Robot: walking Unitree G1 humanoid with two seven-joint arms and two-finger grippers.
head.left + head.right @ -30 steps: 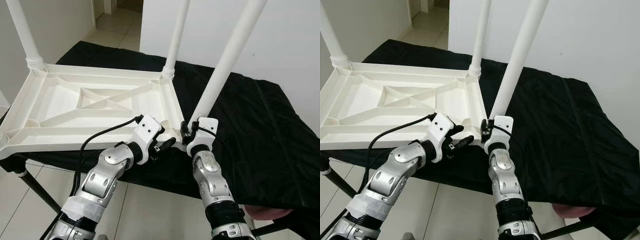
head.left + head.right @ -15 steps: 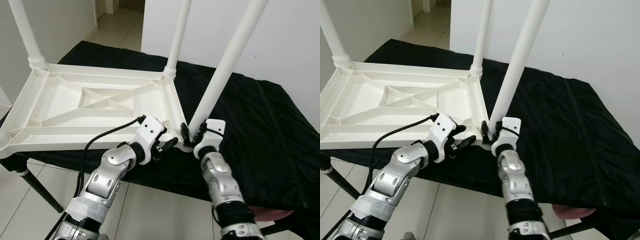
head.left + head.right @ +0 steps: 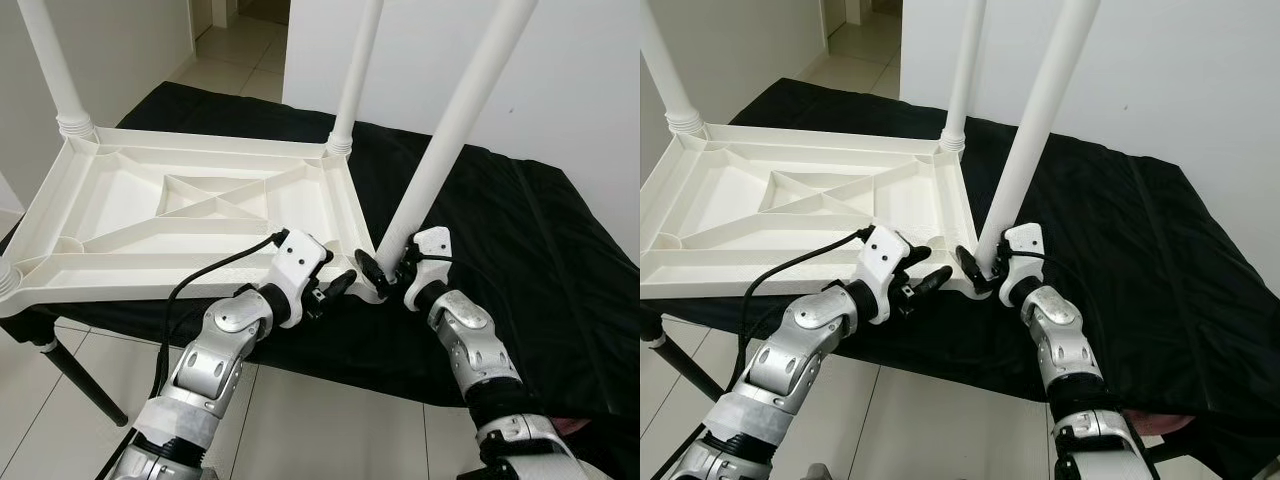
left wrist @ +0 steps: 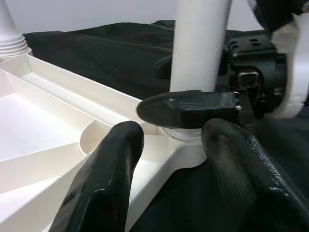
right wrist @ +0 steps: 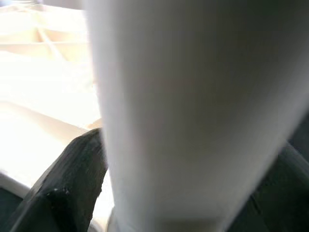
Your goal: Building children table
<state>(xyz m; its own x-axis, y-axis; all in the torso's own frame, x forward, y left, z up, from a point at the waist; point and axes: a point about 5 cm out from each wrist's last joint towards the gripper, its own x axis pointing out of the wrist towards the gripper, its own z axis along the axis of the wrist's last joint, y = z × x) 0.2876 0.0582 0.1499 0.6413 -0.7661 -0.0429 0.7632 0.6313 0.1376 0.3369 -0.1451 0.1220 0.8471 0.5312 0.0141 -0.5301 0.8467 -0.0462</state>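
Observation:
A white plastic tabletop (image 3: 180,215) lies upside down on a black cloth. Two white legs stand at its far corners (image 3: 55,80) (image 3: 355,70). A third leg (image 3: 450,130) rises tilted from the near right corner socket (image 3: 372,290). My right gripper (image 3: 388,268) is shut around this leg's base; the right wrist view has the leg (image 5: 183,111) pressed against a black finger (image 5: 67,188). My left gripper (image 3: 338,287) is open just left of that corner, its fingers (image 4: 106,179) straddling the rim.
The black cloth (image 3: 520,260) covers a folding table whose front edge runs just under my wrists. White tiled floor (image 3: 60,400) lies below. A white wall (image 3: 580,90) stands close behind on the right, with a doorway (image 3: 250,20) at the back.
My right forearm has swung out to the right while its gripper stays on the leg's base. The left gripper has barely moved.

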